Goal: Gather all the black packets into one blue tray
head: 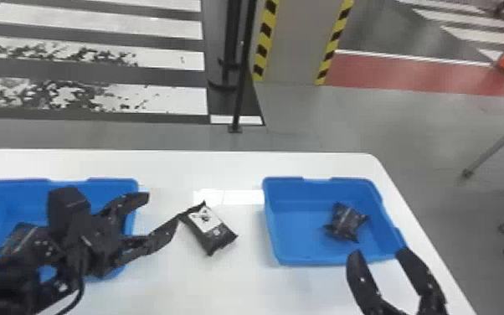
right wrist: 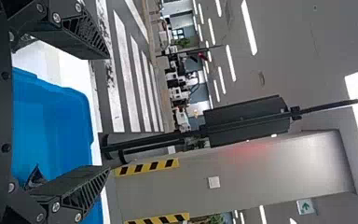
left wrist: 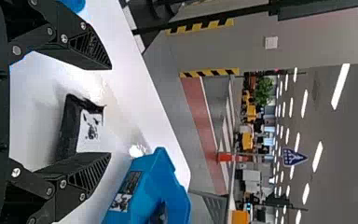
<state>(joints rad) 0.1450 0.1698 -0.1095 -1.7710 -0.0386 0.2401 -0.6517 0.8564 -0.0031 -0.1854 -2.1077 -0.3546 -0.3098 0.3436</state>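
Across the white table (head: pixel 238 167) I've got the left blue tray (head: pixel 115 182) and right blue tray (head: pixel 301 260), with my left gripper (head: pixel 163 208) and right gripper (head: pixel 379 251) both spread, gripping nothing. The right tray holds one black packet (head: pixel 346 222), the left a partly hidden dark item (head: pixel 14 239); between them a loose packet (head: pixel 208 228) lies by my left fingertips. I judge this the pickup: centre, close, lift.
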